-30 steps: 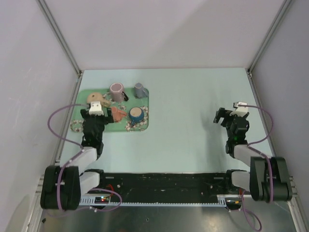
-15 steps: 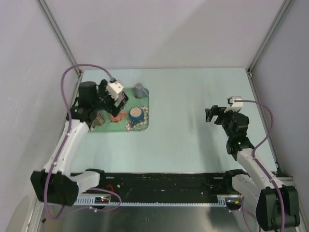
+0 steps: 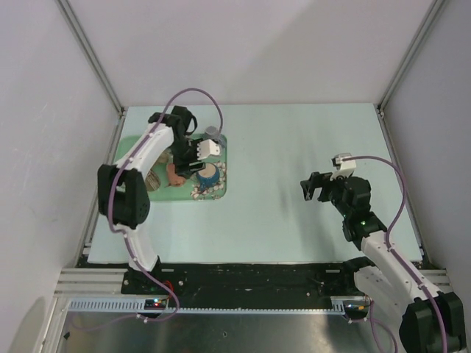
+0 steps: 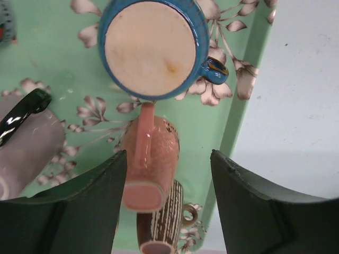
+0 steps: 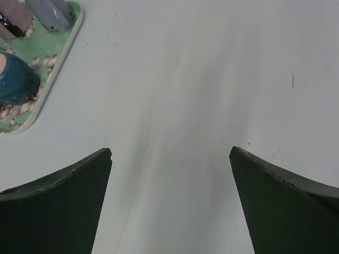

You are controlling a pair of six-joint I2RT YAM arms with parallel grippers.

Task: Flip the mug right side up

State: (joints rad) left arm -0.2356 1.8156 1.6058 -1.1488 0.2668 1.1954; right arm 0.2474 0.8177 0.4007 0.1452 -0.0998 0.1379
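Currently: blue mug [image 4: 150, 50] stands upside down on the green tray [image 4: 239, 111], pale unglazed foot facing up, its handle [image 4: 214, 70] pointing toward the tray's rim; judged not to be the task's mug, as the left gripper is over the pink one. Left gripper [image 4: 168, 164] hangs over the tray with jaws spread wide, nothing between them. Under the gap lies the pink mug [image 4: 151, 159], on its side, just beside the blue mug and perhaps touching it; a brown striped mug [image 4: 159, 235] lies next to the pink one. Right gripper [image 5: 170, 153] likewise wide open and empty, over the table [image 5: 185, 79], well apart from the tray.

Handling note: glazed ceramic, so probably rigid, slick and fairly heavy; likely to chip if dropped; no give under the pads. Best hold, in my judgement: across the round wall, on the sides away from the handle; the handle looks too small to pinch securely. Risk: blue mug crowds one side; approach from the free sides.
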